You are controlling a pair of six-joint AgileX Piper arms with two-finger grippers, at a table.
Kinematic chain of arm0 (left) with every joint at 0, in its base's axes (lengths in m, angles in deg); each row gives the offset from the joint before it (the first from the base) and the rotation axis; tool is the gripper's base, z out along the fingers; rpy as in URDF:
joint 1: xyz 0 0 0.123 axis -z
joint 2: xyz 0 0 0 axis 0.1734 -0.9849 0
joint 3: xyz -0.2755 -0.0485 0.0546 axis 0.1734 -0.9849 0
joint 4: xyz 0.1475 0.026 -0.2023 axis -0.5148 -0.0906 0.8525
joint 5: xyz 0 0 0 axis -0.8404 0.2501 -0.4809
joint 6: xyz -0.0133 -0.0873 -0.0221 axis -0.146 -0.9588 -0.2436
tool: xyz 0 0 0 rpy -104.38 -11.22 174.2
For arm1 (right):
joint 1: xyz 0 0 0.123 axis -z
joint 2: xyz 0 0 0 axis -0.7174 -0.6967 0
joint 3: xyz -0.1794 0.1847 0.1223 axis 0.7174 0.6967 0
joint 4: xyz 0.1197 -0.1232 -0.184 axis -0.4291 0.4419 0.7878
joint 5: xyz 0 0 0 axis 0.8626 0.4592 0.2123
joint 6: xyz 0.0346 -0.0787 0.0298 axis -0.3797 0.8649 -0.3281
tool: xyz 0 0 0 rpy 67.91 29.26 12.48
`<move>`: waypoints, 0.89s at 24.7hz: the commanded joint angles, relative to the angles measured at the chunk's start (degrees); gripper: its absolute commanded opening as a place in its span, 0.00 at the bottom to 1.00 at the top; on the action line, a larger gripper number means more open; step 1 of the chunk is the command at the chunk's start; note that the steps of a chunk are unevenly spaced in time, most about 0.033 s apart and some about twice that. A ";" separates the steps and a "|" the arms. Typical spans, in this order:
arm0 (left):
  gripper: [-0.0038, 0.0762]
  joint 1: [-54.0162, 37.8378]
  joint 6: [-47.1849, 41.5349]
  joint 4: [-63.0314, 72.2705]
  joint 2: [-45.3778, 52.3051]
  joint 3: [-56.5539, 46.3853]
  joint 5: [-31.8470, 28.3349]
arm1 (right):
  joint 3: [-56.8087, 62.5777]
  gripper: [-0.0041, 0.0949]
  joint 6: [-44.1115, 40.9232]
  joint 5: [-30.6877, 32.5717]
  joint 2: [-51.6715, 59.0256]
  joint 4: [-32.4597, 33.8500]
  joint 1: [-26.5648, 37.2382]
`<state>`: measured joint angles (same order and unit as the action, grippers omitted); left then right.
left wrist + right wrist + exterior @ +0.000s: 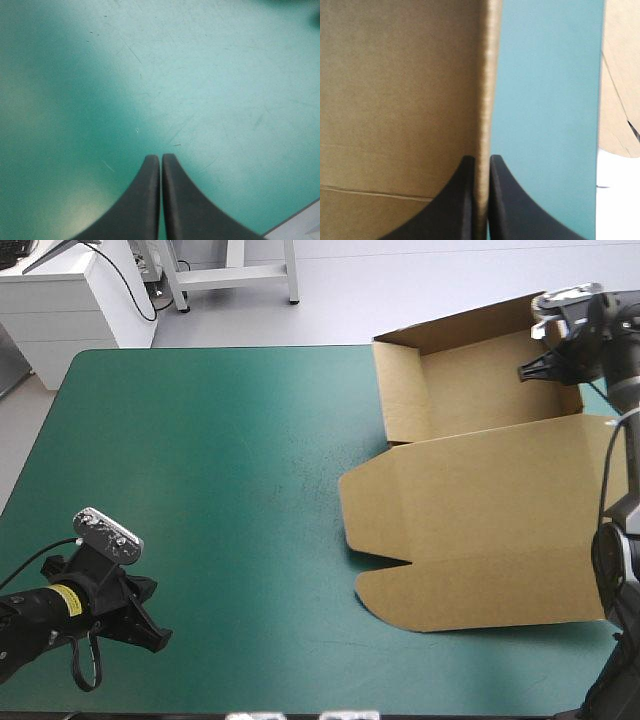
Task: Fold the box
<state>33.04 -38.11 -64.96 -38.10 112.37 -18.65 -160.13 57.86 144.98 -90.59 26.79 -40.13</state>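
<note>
1. Right gripper (481,164) is clamped on the brown box's (480,530) raised right wall; the box sits table-right, lid flat.
2. Left gripper (161,161) is closed and empty over the teal-green cover (200,490).
3. Probably mid-shift of the whole box by that wall; the next move calls for letting that wall go.

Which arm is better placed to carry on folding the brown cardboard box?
Right. The black-fingered right gripper is shut on a raised wall of the brown cardboard box; the left gripper hangs shut over bare teal-green table cover, far from it.
</note>
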 commanded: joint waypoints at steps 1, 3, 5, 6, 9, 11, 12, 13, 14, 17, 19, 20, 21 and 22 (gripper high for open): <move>0.04 0.48 -0.51 -0.14 -0.03 1.23 -2.69 | -1.92 0.02 0.06 -0.68 3.43 -1.37 6.96; 0.04 0.48 -0.51 -0.53 -0.03 1.23 -2.69 | -1.81 0.02 0.06 -0.81 3.05 -2.20 10.04; 0.04 0.48 -0.51 -1.05 -0.03 1.23 -2.69 | -1.81 0.02 0.06 -0.81 2.49 -2.20 13.45; 0.04 0.48 -0.51 -1.19 -0.03 1.23 -2.69 | -1.81 0.02 0.06 -0.90 2.49 -2.20 14.58; 0.04 0.48 -0.51 -1.34 -0.03 1.23 -2.69 | -1.81 0.02 0.06 -1.20 1.72 -3.28 17.92; 0.04 0.48 -0.51 -1.34 -0.03 1.23 -2.69 | -1.59 0.02 0.06 -1.20 1.10 -4.56 20.17; 0.04 0.48 -0.51 -1.34 -0.03 1.23 -2.69 | -1.12 0.03 0.06 -1.47 0.71 -4.74 21.54; 0.04 0.48 -0.51 -1.34 -0.03 1.23 -2.69 | -0.71 0.04 0.19 -1.19 0.38 -4.47 21.87; 0.04 0.48 -0.51 -1.34 -0.03 1.23 -2.69 | -0.47 0.07 0.52 -1.19 0.29 -3.78 22.35; 0.04 0.48 -0.51 -1.34 -0.03 1.23 -2.69 | 1.27 0.36 0.64 -1.60 0.16 -2.37 23.16; 0.04 0.48 -0.51 -1.34 -0.03 1.23 -3.04 | 1.27 0.71 -0.06 -1.60 0.16 -2.34 23.46; 0.04 0.48 -0.51 -1.34 -0.03 1.23 -3.46 | 1.27 0.89 -0.06 -1.60 0.16 -2.60 23.46; 0.04 0.48 -0.51 -1.34 -0.03 1.23 -3.74 | 1.27 0.99 -0.37 -1.71 0.16 -2.70 23.46; 0.04 0.48 -0.51 -1.44 -0.03 1.23 -4.11 | 1.27 0.99 -0.76 -1.61 0.16 -2.70 23.46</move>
<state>33.04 -38.11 -66.32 -38.10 112.37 -19.34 -157.49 57.60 144.98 -93.69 23.60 -17.15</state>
